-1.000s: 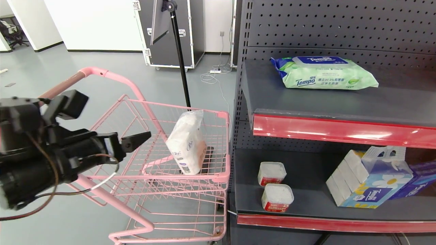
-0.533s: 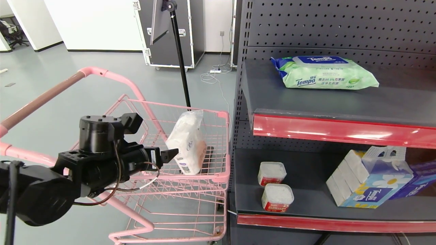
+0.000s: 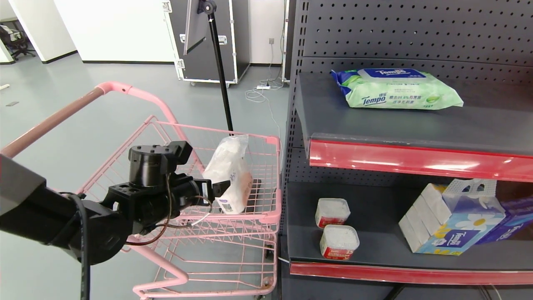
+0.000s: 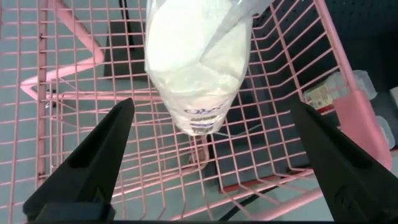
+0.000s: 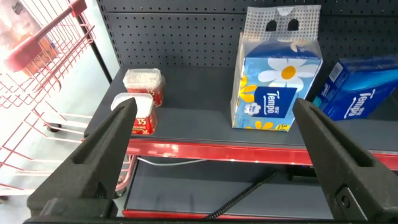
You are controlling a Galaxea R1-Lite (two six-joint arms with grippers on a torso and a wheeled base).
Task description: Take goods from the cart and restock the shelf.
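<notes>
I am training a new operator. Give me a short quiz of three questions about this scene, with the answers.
1. True or false: the left gripper is open, close to the white bag in the cart.
2. How many small tubs stand on the lower shelf?
3. The green wipes pack lies on: A) the upper shelf, B) the lower shelf, C) the cart.
Key: 1 true; 2 two; 3 A.

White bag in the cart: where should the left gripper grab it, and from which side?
Probably the mid-body of the white bag, squeezing across its narrower width, coming in from the handle side of the cart. It stands upright, slightly tilted, full in the middle, while its top is loose crimped film. The open left gripper is lined up with it.
</notes>
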